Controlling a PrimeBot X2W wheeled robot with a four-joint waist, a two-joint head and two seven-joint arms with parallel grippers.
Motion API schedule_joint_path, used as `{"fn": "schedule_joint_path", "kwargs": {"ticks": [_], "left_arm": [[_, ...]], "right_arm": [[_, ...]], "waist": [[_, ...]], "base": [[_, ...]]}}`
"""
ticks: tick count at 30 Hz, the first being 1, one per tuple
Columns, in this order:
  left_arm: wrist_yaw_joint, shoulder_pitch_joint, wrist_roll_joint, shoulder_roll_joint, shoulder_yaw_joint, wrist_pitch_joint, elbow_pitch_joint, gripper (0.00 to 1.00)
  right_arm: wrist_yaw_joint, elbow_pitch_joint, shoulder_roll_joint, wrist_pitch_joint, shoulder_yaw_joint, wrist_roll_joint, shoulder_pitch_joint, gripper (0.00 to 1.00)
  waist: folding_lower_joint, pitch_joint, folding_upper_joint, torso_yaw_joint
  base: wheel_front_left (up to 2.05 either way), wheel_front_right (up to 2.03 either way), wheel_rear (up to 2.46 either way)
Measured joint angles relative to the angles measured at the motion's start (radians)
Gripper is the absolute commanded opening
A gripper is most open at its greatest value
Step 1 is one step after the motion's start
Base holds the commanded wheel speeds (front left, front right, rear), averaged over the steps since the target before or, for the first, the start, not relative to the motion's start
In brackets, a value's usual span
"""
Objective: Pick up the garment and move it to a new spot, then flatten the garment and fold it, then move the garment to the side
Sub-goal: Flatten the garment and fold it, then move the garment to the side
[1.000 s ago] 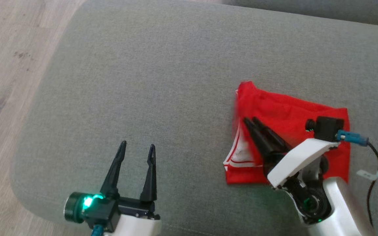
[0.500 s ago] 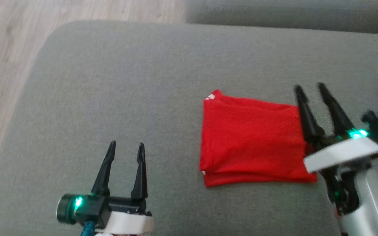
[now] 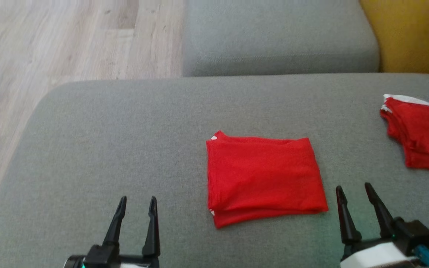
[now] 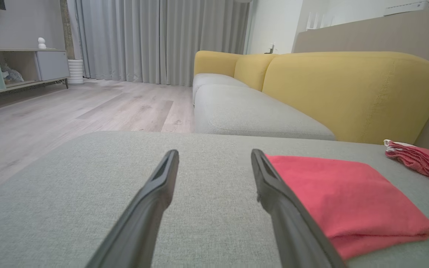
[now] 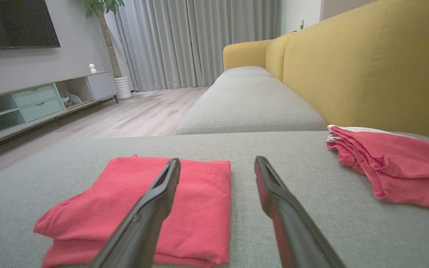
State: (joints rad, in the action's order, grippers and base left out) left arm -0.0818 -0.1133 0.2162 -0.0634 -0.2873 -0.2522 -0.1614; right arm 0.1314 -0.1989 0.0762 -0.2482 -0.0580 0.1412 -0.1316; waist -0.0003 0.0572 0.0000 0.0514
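A second earlier your right jaws were about half open over the garment (image 3: pixel 263 175). They then stood wide open and empty, drawn back just beside its near right corner. Your left jaws stayed open, holding nothing, well to its left. The garment lay folded flat on the grey sofa cushion (image 3: pixel 106 141), with another red cloth (image 3: pixel 423 137) well apart on its right.

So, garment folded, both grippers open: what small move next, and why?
Probably ease the right gripper forward to the right edge of the folded garment to grip it: it lies untouched on the grey cushion, and moving it aside is not yet done.
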Motion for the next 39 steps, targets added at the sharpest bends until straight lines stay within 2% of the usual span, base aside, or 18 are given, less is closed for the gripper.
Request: {"fn": "schedule_joint_path", "kwargs": {"ticks": [9, 28, 39], "left_arm": [[0.002, -0.020, -0.027, 0.002, 0.038, 0.000, -0.025, 1.00], [0.002, -0.041, -0.040, 0.006, 0.057, 0.000, -0.025, 1.00], [-0.015, -0.041, -0.022, 0.006, 0.058, 0.000, -0.016, 1.00]], "right_arm": [[0.000, 0.008, -0.020, 0.000, 0.008, -0.021, -0.064, 1.00], [0.000, 0.000, -0.031, 0.000, 0.006, -0.015, -0.064, 1.00], [0.000, -0.087, -0.032, 0.000, 0.006, 0.067, -0.030, 1.00]], "waist": [[0.0002, 0.025, 0.0000, -0.014], [0.0003, 0.034, 0.0000, 0.003], [0.0002, -0.002, 0.0000, -0.005]], "base": [[0.00, 0.00, 0.00], [0.00, 0.00, 0.00], [0.00, 0.00, 0.00]]}}
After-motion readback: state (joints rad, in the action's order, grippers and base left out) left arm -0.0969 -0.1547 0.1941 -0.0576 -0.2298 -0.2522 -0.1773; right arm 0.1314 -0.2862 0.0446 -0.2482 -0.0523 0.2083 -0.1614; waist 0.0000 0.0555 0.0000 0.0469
